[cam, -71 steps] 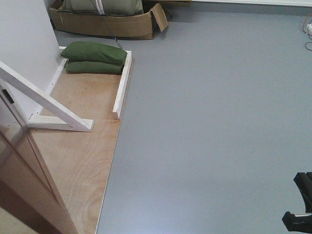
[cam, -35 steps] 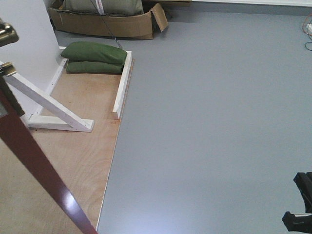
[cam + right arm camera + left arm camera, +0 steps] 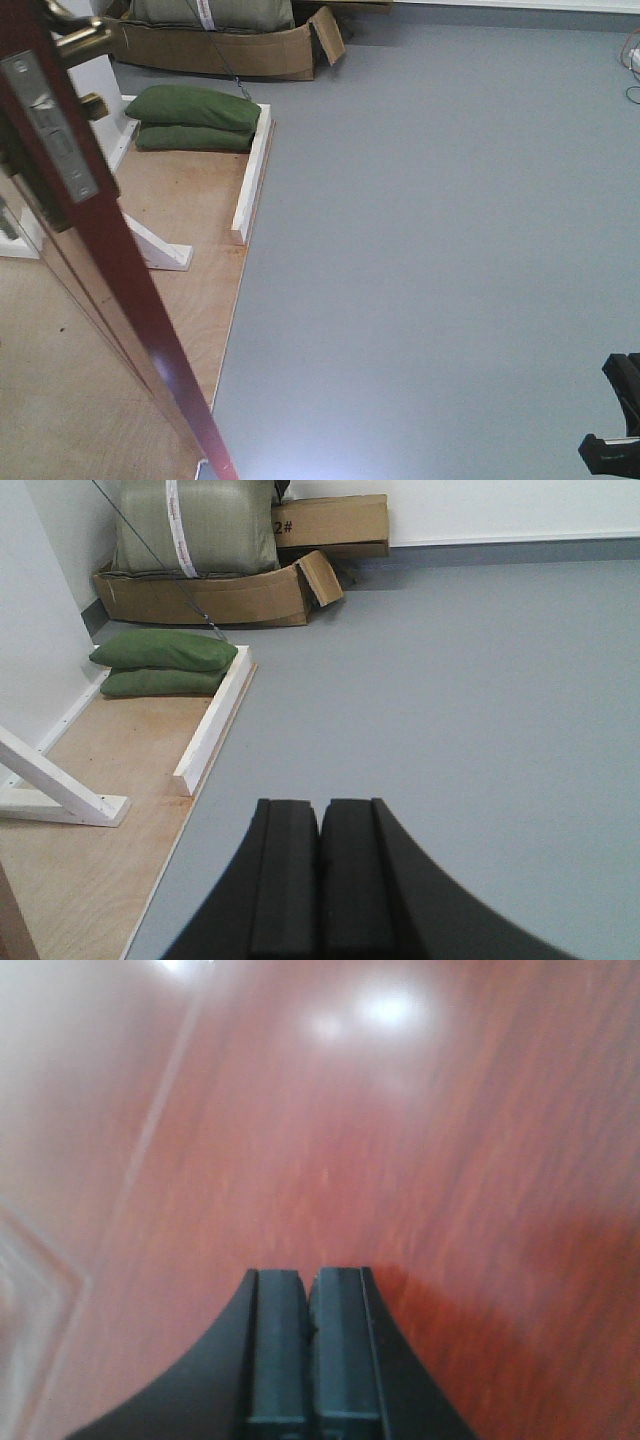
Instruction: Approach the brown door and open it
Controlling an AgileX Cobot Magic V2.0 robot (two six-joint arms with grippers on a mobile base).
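Brown door [image 3: 140, 290]: at the left of the front view, its narrow edge turned to the camera and running from top left to bottom centre.
Door hardware: silver latch plate [image 3: 50, 125] on the edge; brass lever handle [image 3: 75, 35] above it, partly cut off by the frame.
Left wrist view: only the glossy reddish-brown door face, with ceiling-light reflections, fills the frame.
Left gripper [image 3: 310, 1295]: fingers pressed together, nothing between them, tips close to the door face; contact cannot be confirmed.
Right gripper [image 3: 320, 825]: fingers closed together, empty, above the grey floor [image 3: 480, 700], facing away from the door.
Front and right wrist views: strapped sack [image 3: 195, 525] in the cardboard box [image 3: 240, 595].
Shared by front and right wrist views: green sandbags [image 3: 195, 118], white frame brace [image 3: 160, 250], plywood base [image 3: 180, 290].
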